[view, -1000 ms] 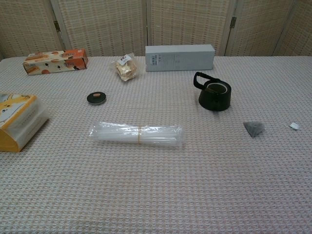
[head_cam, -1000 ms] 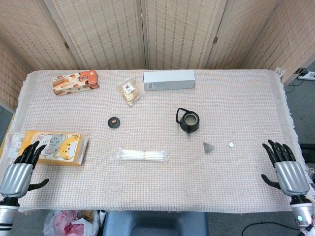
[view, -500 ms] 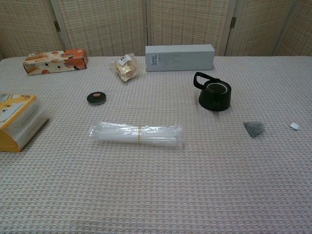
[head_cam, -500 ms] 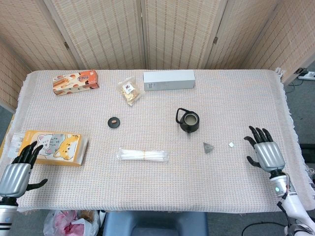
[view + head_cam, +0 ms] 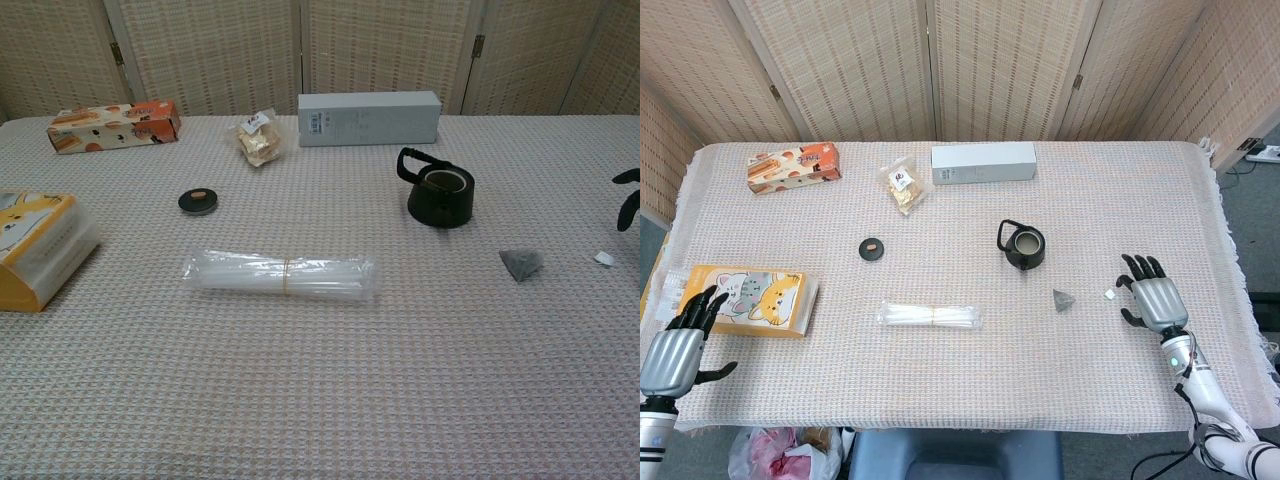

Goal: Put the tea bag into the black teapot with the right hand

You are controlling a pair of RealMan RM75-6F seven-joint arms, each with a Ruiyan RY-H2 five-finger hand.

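The grey pyramid tea bag (image 5: 1064,300) (image 5: 521,263) lies on the woven cloth, right of and nearer than the black teapot (image 5: 1023,246) (image 5: 440,194), which stands open without its lid. The bag's small white tag (image 5: 1109,294) (image 5: 604,258) lies further right. My right hand (image 5: 1151,301) hovers just right of the tag, fingers spread, holding nothing; only its fingertips (image 5: 629,199) show at the chest view's right edge. My left hand (image 5: 678,350) stays at the front left corner, fingers apart and empty.
The teapot lid (image 5: 872,247) lies left of centre. A clear packet of straws (image 5: 930,317) lies in the middle front. A cat-print box (image 5: 748,299) sits at the left, a snack box (image 5: 794,166), a small snack bag (image 5: 903,186) and a white box (image 5: 983,162) along the back.
My right hand has moved forward and left from the table's right front corner to beside the tea bag's tag. The left hand has barely moved.
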